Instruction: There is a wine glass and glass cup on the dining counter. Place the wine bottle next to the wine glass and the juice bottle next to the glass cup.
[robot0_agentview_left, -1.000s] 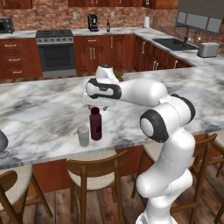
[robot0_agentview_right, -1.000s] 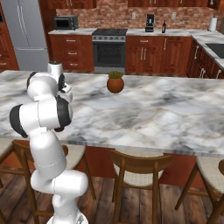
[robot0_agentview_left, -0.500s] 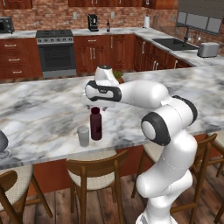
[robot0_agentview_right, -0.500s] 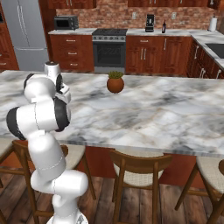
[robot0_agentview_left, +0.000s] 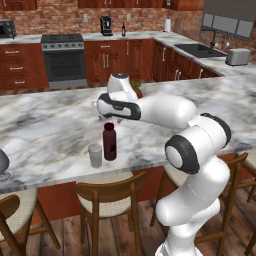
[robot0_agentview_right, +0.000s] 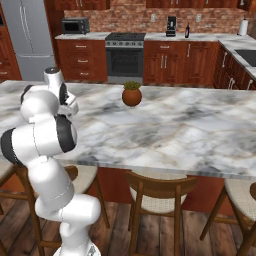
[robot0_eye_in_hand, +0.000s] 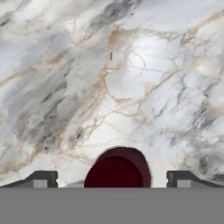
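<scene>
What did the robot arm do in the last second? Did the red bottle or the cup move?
The arm lifted its hand a little higher above the juice bottle, leaving it standing on the dining counter. The gripper is open, its fingers wide of the cap and not touching it. The juice bottle and the glass cup beside it stayed put, and so did the potted plant.

Juice bottle (robot0_agentview_left: 109, 142) stands on dining counter (robot0_agentview_left: 45, 130), glass cup (robot0_agentview_left: 95, 155) just left; my gripper (robot0_eye_in_hand: 113, 179) directly above.
</scene>
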